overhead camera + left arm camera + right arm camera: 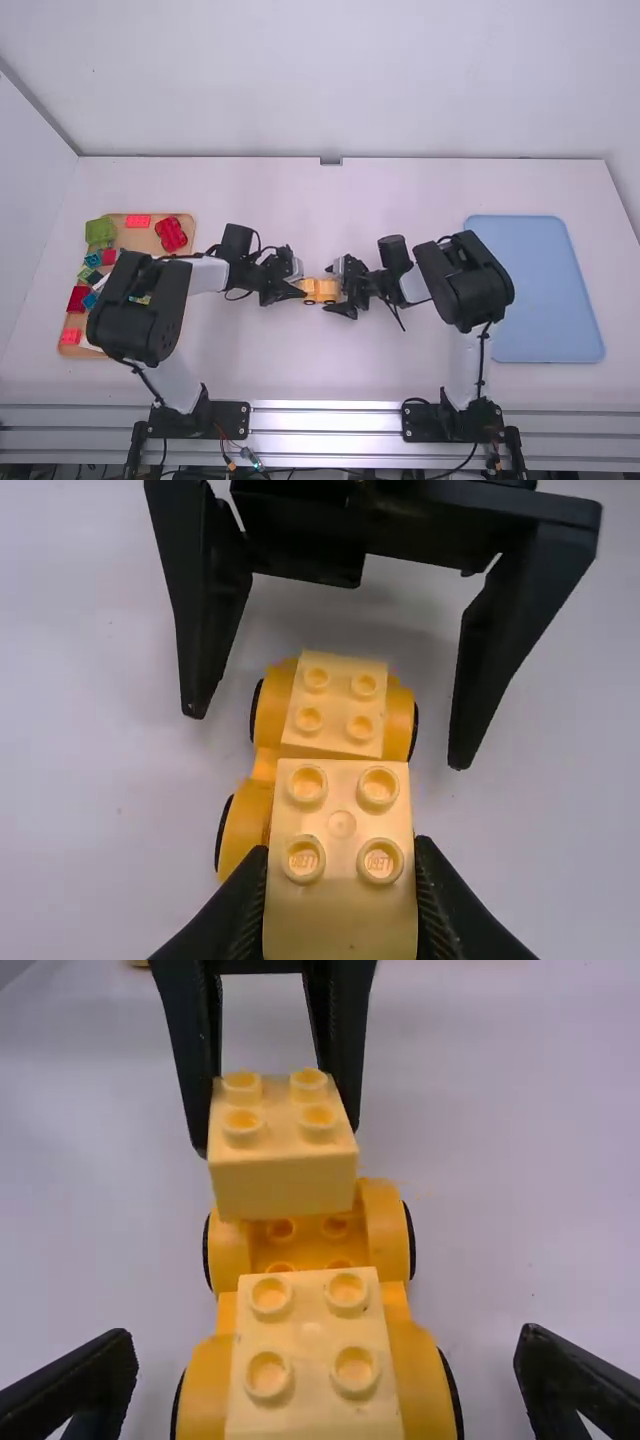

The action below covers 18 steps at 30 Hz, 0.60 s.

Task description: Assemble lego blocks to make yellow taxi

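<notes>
At centre frame, holding left gripper (303, 291) closed on one yellow block (283, 1150), above one four-wheeled base (229, 1252); holding right gripper (339, 289) wide open, empty, around one mounted block (311, 1360).

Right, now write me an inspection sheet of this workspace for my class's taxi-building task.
Surface: white table; blue tray at right.
Job's things: yellow wheeled chassis with one fitted brick; second brick above its other end, not seated.
Clutter: tan tray at left, loose coloured blocks.
Grippers: left end effector shut on second brick; right end effector open, fingers astride chassis.
Cables: black cables along both arms.
Surroundings: white wall behind, metal rails in front.
</notes>
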Motion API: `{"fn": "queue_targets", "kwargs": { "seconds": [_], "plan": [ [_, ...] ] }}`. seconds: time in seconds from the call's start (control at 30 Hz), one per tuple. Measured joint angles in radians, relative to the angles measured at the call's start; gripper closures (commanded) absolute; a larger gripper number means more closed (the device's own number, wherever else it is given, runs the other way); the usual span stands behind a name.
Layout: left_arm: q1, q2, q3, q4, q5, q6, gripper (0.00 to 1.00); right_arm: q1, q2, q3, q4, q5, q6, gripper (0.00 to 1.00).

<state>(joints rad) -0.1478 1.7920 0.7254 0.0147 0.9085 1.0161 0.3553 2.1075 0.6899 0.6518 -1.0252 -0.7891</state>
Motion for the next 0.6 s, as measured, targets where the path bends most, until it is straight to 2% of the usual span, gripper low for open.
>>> {"fn": "queue_targets", "kwargs": {
  "seconds": [0.27, 0.6],
  "plan": [
    [-0.008, 0.013, 0.016, 0.001, -0.029, -0.003, 0.98, 0.057, 0.053, 0.048, 0.0, 0.013, 0.0, 0.05],
    [-0.026, 0.013, 0.016, 0.004, -0.05, 0.002, 0.99, 0.046, 0.091, 0.081, 0.002, -0.016, 0.0, 0.16]
  ]
}}
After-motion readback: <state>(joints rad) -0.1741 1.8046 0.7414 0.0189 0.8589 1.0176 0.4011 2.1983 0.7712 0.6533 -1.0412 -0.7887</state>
